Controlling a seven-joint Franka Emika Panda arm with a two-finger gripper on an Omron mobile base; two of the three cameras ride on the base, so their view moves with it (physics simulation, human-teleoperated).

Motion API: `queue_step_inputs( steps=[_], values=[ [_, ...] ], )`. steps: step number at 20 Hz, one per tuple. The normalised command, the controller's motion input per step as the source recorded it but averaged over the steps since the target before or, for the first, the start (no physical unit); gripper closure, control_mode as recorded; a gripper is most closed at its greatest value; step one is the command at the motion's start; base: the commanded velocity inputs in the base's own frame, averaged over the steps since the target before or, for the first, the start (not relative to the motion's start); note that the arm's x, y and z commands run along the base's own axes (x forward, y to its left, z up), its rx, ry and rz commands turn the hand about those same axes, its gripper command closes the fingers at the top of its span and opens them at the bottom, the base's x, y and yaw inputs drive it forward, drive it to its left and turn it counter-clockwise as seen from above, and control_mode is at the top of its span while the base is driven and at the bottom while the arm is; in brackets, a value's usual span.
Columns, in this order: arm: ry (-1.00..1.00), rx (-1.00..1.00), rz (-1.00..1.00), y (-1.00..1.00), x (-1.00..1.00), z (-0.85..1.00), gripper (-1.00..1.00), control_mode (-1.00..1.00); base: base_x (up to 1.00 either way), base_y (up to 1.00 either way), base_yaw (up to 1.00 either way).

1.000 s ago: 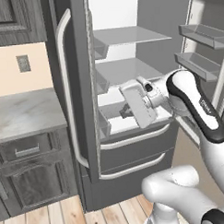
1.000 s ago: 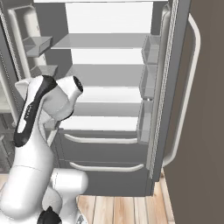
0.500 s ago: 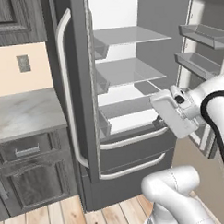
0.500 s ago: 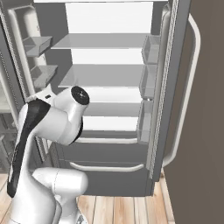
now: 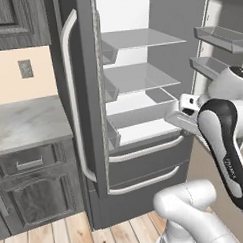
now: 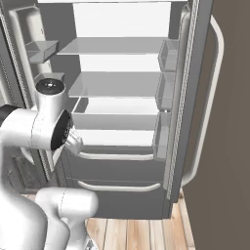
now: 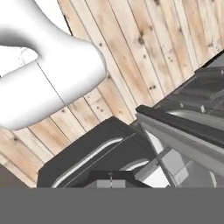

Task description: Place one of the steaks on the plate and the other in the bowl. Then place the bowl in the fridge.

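fridge [image 5: 142,92] is wide open with bare white shelves and no bowl anywhere I can spot, the arm's swung back out of it since a second ago so looks like a reset, claw [image 5: 185,113] state can't tell

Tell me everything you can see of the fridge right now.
The fridge is a tall grey steel French-door unit standing on the wood floor beside the grey-topped counter. Both upper doors are swung open, showing a white interior with three bare shelves and door bins on each side. Long curved pale handles run down the doors, and two closed lower drawers each carry a pale bar handle. Nothing visibly sits on the shelves in these views.
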Motion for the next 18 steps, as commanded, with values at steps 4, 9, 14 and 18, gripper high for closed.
queue_step_inputs(
  steps=[4,9,14,18],
  values=[
    [0.0,-0.43,-0.1,-0.7,0.25,0.04,1.0,-1.0,0.0,0.0,0.0],
    [0.0,-0.32,-0.07,-0.87,0.35,0.0,1.0,-1.0,0.0,0.0,0.0],
    [-0.17,-0.28,-0.01,-0.4,0.17,0.0,1.0,-1.0,0.0,0.0,0.0],
    [-0.32,-0.39,0.0,-0.05,0.01,-0.16,1.0,-1.0,0.0,0.0,0.0]
  ],
)
